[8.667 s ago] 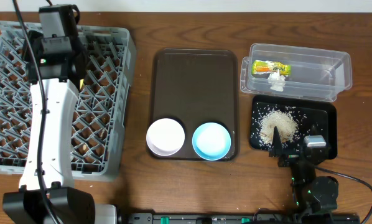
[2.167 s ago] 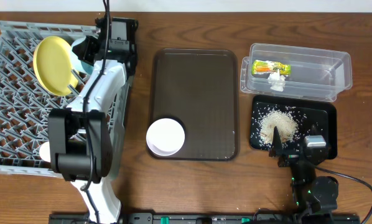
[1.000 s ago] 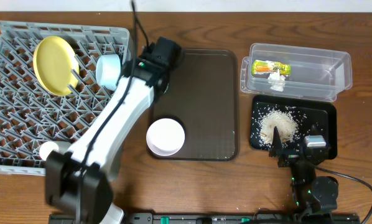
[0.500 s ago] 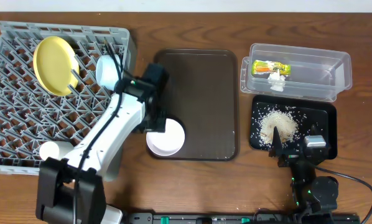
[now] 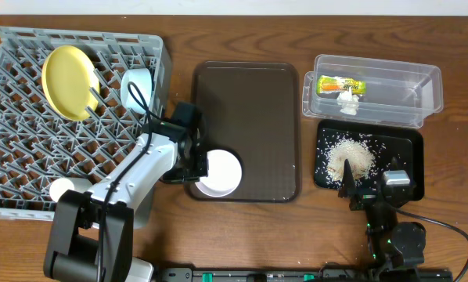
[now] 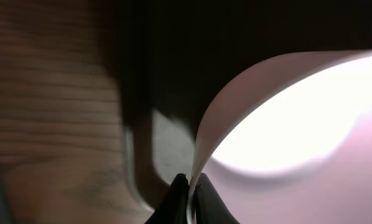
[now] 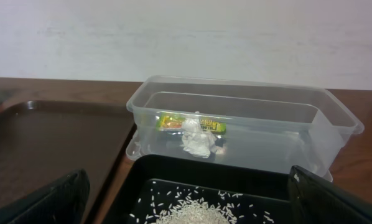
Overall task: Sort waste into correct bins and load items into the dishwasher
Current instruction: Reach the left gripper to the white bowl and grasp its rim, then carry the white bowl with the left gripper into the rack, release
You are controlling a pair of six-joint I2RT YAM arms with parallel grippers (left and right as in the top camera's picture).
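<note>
My left fingers (image 6: 178,198) are pinching the thin left edge of the white bowl (image 5: 218,172). The bowl is at the near left corner of the brown tray (image 5: 246,94). I cannot tell if its bottom touches the tray. Just left of that tray is the grey rack (image 5: 30,157). The yellow plate (image 5: 68,82) stands on its edge in the far part of the rack. The blue bowl (image 5: 136,88) is just right of the plate, tipped on its side.

My right fingers (image 7: 46,202) are spread wide and hold nothing. They hang over the near edge of the black tray (image 5: 406,149), close to the pile of rice (image 5: 351,157) in it. Just behind the black tray is the clear tub (image 5: 406,86). The green and orange wrapper (image 5: 340,84) and the white scrap (image 5: 347,100) lie in its left end, touching each other. Everything sits on a brown wood surface (image 5: 242,31).
</note>
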